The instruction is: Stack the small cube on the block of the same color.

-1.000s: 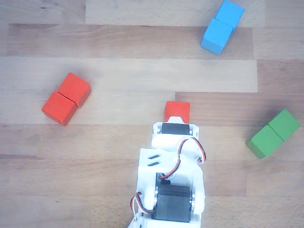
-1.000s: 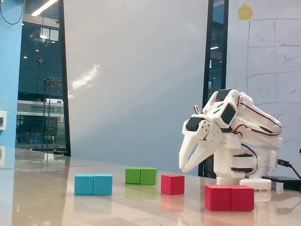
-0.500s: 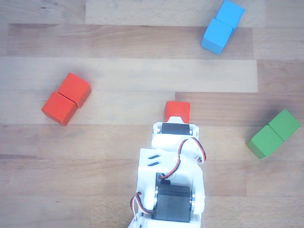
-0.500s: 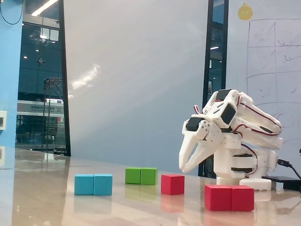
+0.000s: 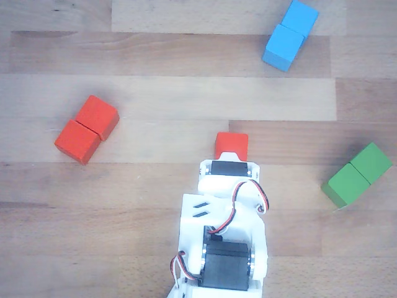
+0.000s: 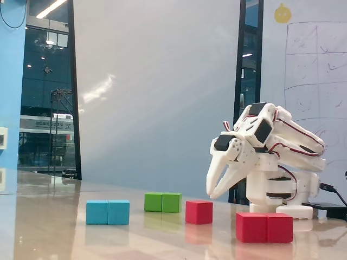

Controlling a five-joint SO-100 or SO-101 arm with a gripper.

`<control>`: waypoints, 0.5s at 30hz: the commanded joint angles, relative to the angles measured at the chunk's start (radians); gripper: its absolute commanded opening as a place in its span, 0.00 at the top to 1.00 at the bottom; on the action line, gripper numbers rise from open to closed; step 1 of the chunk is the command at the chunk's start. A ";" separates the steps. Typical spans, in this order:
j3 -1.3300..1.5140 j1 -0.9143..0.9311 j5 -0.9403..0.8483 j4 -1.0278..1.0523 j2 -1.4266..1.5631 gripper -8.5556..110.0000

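The small red cube lies on the wooden table just beyond the arm's wrist in the other view; its near side is hidden by the arm. In the fixed view the cube sits between the green block and the red two-cube block. That red block lies alone at the left in the other view. My gripper points down, its tips a little above and just right of the small cube. The fingers meet at the tips and hold nothing. In the other view the wrist hides the fingers.
A blue two-cube block lies at the far right and a green two-cube block at the right edge. In the fixed view the blue block and the green block stand left of the cube. The white arm fills the bottom middle.
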 commanded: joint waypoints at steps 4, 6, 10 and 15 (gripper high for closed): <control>-0.031 -0.005 0.000 0.005 0.020 0.93; -0.074 -0.003 0.008 0.012 0.015 0.93; -0.218 -0.005 0.011 0.005 -0.112 0.92; -0.459 -0.006 0.011 0.011 -0.376 0.92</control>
